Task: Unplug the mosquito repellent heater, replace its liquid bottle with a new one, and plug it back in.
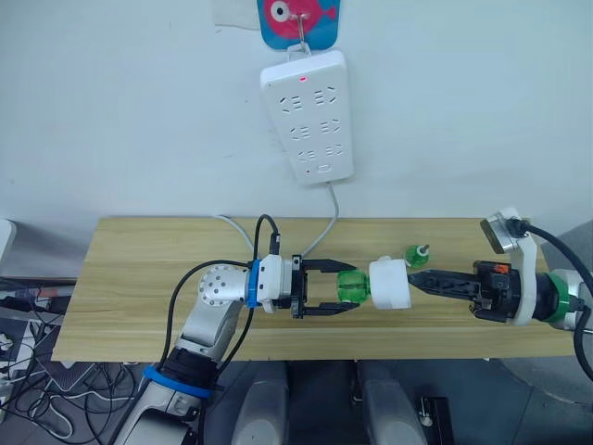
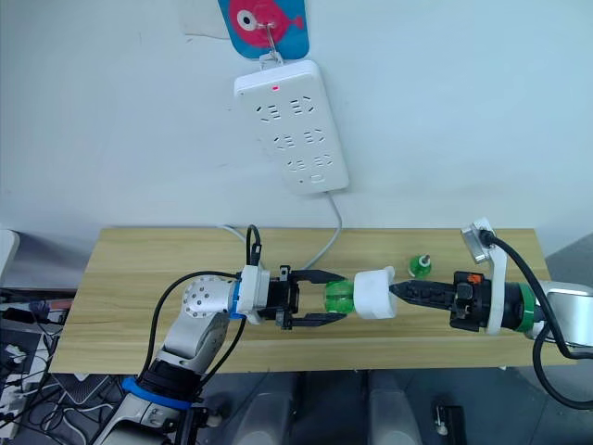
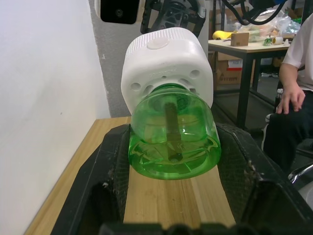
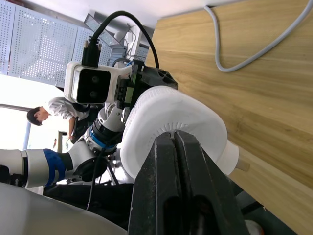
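- Black-fingered left gripper (image 1: 345, 296): jaws spread around green liquid bottle (image 1: 351, 286), clamped.
- Mosquito repellent heater (image 1: 389, 284): white, rounded, held above wooden table (image 1: 139, 278), bottle attached.
- Right gripper (image 1: 414, 279): fingers pinched together against heater.

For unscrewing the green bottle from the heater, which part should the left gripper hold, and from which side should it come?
Grip the green bottle on its wide round body, coming along the bottle's axis from its base end, opposite the mosquito repellent heater. The bottle lies sideways with its neck hidden inside the heater, so only the body is free. The left gripper already straddles it, one finger on each side, while the right gripper's closed fingertips press against the heater's far end.
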Tool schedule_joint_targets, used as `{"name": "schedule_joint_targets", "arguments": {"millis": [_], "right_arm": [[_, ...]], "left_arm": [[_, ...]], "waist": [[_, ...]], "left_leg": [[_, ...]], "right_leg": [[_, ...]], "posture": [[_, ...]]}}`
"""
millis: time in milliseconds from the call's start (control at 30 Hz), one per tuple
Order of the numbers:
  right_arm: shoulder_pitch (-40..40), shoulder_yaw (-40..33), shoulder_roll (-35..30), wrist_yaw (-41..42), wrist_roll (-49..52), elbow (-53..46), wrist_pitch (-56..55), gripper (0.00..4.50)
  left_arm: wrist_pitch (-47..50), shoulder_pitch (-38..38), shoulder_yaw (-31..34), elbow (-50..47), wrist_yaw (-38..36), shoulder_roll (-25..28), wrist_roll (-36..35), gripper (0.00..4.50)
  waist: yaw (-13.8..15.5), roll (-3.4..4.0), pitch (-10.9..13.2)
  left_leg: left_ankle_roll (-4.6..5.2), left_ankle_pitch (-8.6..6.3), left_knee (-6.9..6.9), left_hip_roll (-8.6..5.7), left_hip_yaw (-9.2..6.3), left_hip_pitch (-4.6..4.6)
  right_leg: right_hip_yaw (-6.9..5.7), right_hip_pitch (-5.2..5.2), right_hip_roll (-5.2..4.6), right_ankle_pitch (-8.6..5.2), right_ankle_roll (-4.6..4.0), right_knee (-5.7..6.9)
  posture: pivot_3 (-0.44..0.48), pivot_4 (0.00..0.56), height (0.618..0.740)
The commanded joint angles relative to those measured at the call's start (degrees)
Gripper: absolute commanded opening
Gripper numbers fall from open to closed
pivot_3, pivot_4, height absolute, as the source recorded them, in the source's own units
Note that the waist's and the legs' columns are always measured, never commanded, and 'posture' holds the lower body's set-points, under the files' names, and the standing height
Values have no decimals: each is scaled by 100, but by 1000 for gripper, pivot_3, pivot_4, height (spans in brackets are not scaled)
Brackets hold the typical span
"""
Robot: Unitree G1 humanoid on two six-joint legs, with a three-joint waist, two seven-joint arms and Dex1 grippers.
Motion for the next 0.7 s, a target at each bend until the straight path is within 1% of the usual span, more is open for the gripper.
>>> {"name": "schedule_joint_targets", "arguments": {"millis": [33,200,333,533,700], "right_arm": [[64,-239,-136,169,144,4,116,74],[126,-290,-242,162,144,213,209,74],[119,-220,-185,34,35,537,182,74],[-542,342,593,-199,-885,993,64,74],[-840,571,1167,-108,-1357,1076,216,74]], "left_arm": [[-58,13,-16,-257,-8,-20,-132,2233],[-47,20,-12,-265,-13,-9,-139,2233],[-35,2,-17,-263,-10,-14,-140,2233],[44,-15,-37,-343,-27,-19,-198,2233],[128,-41,-42,-418,13,-26,-219,2233]], "waist": [[0,0,0],[1,0,0],[2,0,0],[-12,-1,0],[-7,0,0]], "left_leg": [[0,0,0,0,1,0],[0,0,0,0,2,1],[0,0,0,0,2,0],[0,0,1,1,3,2],[0,0,0,1,3,-1]], "right_leg": [[1,0,0,0,0,0],[1,0,0,0,0,1],[1,0,0,0,0,0],[2,-2,3,0,0,4],[3,-6,3,0,0,2]], "posture": [[150,340,740],[149,344,740],[151,341,740],[151,346,740],[162,352,740]]}}
